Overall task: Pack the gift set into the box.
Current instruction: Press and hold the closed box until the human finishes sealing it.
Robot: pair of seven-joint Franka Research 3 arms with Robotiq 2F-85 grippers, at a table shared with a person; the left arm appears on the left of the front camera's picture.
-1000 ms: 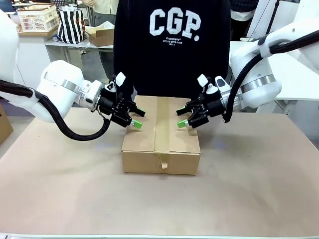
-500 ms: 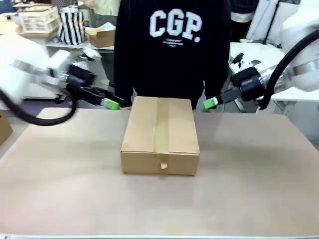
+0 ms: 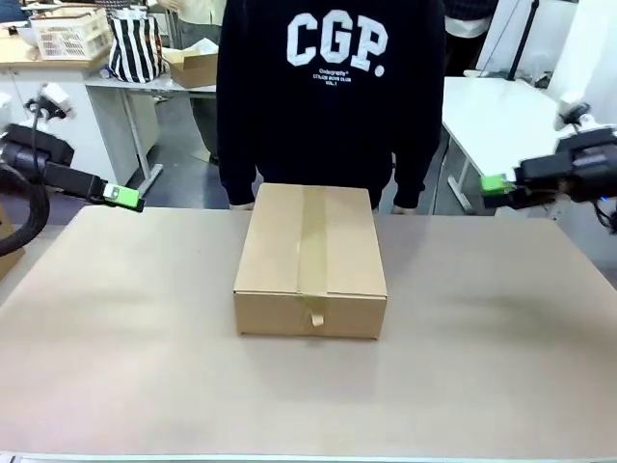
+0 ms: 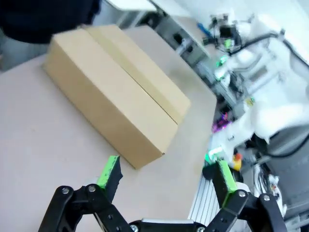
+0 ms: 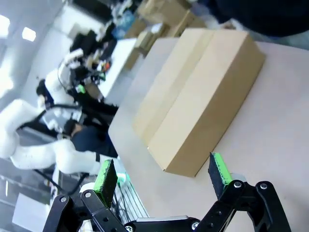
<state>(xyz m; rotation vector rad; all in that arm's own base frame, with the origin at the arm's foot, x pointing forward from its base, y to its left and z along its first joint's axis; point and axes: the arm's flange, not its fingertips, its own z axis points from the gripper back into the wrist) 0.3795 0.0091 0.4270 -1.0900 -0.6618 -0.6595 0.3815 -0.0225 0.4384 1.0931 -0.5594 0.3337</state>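
Front view: box [image 3: 310, 253] lies midway between both spread grippers.

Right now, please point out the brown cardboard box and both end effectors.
Brown cardboard box [image 3: 310, 246], front view, taped top.
Left end effector [image 4: 164, 181], left wrist view, between fingertips.
Right end effector [image 5: 161, 176], right wrist view, between fingertips.

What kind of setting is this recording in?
Probably a robotics lab or workshop: a paper-covered table holding a taped brown cardboard box, white worktables behind with a white plastic crate and striped bag, and more robot equipment in the wrist views.
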